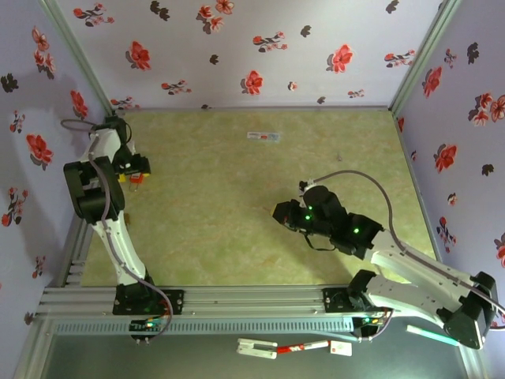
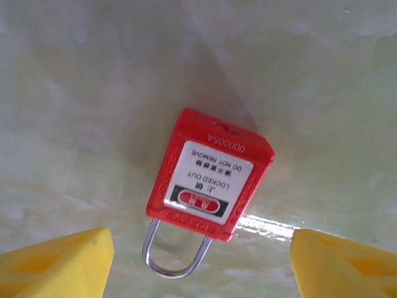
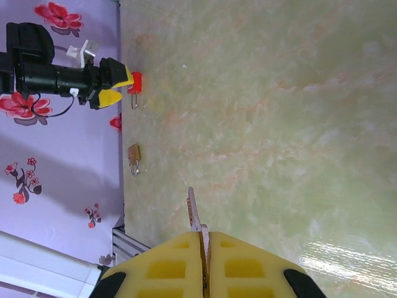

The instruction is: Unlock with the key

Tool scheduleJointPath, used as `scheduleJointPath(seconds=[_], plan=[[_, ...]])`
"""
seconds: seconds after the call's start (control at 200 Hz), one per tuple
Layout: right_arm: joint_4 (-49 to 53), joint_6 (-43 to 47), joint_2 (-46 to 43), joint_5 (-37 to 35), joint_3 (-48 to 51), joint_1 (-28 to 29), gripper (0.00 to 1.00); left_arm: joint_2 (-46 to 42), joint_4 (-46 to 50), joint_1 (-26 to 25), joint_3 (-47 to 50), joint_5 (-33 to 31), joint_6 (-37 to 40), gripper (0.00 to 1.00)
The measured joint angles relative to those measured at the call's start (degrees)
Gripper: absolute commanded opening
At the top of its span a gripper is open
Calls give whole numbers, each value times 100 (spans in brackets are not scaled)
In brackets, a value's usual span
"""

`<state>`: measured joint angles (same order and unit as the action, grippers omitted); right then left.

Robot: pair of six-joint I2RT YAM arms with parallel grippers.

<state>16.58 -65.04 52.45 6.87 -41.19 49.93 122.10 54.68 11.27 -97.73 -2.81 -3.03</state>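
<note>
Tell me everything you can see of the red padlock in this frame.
The red padlock has a plastic-looking body with a white label reading LOCKED OUT, DO NOT REMOVE, and a bare metal shackle that looks closed. It lies flat, label up, on the pale green table near its left edge. The open left gripper straddles its shackle end without touching.

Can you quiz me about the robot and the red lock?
1. True or false: the left gripper is gripping the red padlock.
2. What does the right gripper pinch? A) a key B) a padlock C) nothing
3. Fill in: the fingers are coloured ____.
Key: 1 false, its jaws stand open either side of it; 2 A; 3 yellow.
</note>
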Motion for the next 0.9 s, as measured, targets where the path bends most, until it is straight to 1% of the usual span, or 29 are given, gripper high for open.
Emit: scheduleJointPath(seconds=[0.07, 0.18, 0.295, 0.555, 0.755, 0.855, 0.9], plan=[[-52, -9, 85, 66, 0, -7, 0, 122, -68, 0, -42, 4, 61, 71], [-129, -9, 142, 109, 0, -9, 0, 282, -149, 2, -48, 4, 103, 64], [-177, -9, 149, 114, 0, -20, 0, 435, -157, 2, -136, 24, 138, 62], [-184, -15, 127, 114, 55, -44, 0, 507, -197, 7, -422, 153, 155, 52], [-199, -129, 13, 111, 227, -44, 0, 680, -149, 7, -621, 302, 153, 49], [-197, -155, -22, 111, 258, -44, 0, 741, -107, 7, -649, 308, 153, 48], [-195, -157, -46, 111, 269, -44, 0, 745, -68, 11, -649, 310, 153, 50]])
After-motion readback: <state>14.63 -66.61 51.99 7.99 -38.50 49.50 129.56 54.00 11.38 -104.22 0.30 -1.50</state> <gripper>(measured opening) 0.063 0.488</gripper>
